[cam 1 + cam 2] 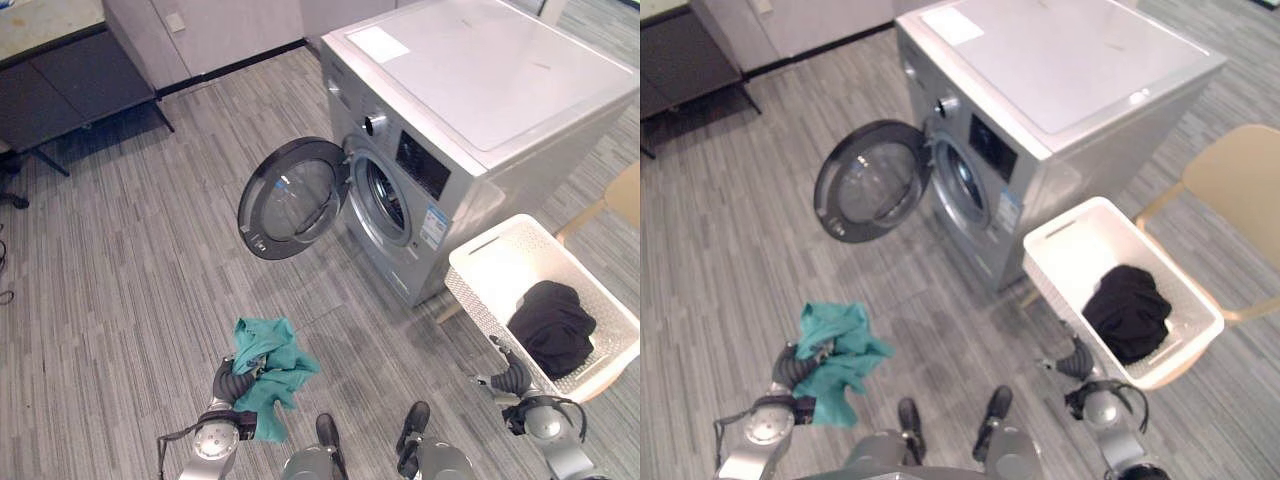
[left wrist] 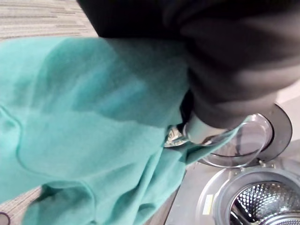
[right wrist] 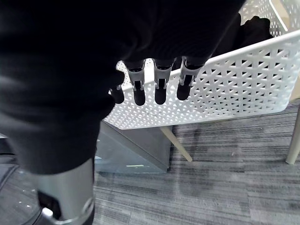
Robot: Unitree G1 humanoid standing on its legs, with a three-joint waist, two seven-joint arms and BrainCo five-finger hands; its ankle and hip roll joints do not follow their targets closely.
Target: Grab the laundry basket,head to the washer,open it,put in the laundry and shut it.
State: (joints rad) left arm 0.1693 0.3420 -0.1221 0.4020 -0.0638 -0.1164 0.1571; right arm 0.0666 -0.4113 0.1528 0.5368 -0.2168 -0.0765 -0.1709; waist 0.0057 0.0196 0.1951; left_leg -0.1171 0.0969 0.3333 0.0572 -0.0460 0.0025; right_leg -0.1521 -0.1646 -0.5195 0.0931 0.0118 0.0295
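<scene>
Washer (image 1: 480,110) door (image 1: 290,198) wide open. Left hand (image 1: 232,383) in front of washer, fingers curled round green cloth (image 1: 268,370). White basket (image 1: 500,262) beside washer, black cloth (image 1: 552,325) inside. Right hand (image 3: 150,86) near basket, fingers loose, holding nothing.

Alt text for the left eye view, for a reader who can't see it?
The robot's left hand grips a teal cloth garment before a silver front-loading washer whose round dark door hangs open. Its right hand is beside a white perforated plastic laundry basket holding black clothing.
</scene>
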